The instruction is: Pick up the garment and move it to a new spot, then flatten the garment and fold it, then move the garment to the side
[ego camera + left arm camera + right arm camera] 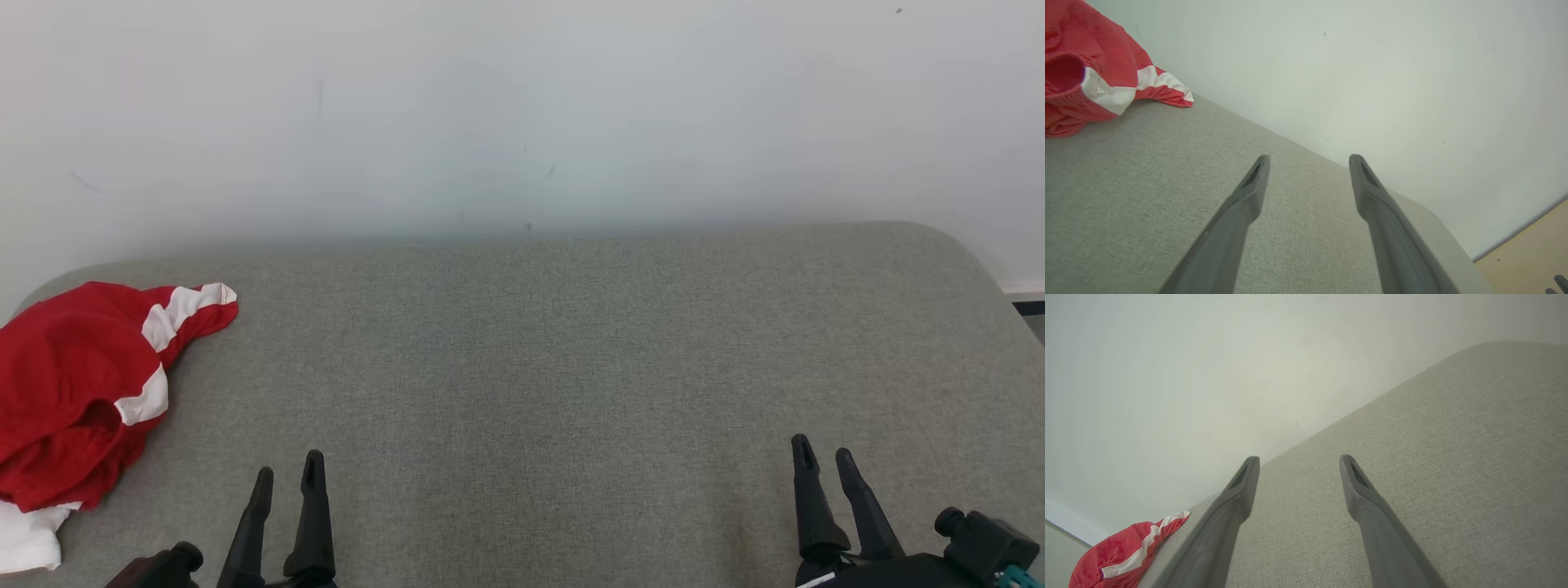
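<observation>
Claws, two of them, are hanging low over one grey fabric-covered desk, the left claw at the near left and the right claw at the near right, well apart. Each is spreading its two dark fingers wide and gripping nothing, as the wrist views are showing for the left claw and the right claw. One red garment with white stripes is lying crumpled at the desk's far left edge, beyond the left claw and touching neither. White cloth is showing at its near end. A pale wall is rising behind the desk.
</observation>
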